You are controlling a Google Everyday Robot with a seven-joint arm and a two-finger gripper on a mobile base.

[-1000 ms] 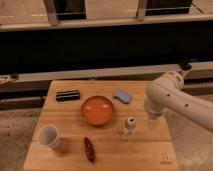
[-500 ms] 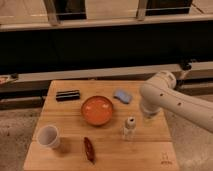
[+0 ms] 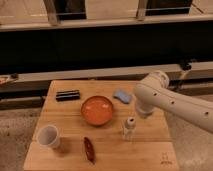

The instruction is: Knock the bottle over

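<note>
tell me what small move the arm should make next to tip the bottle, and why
Probably lower the gripper toward the bottle and nudge its top sideways. The bottle stands upright on the table, and the gripper hangs just behind it, not touching.

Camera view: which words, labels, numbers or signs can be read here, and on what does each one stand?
No text can be read as words.
On the table: a small dark mark near its front right corner, too blurred to read.
On the bottle: no legible label.
On the gripper, at the arm's end just above and right of the bottle: no text visible.
</note>
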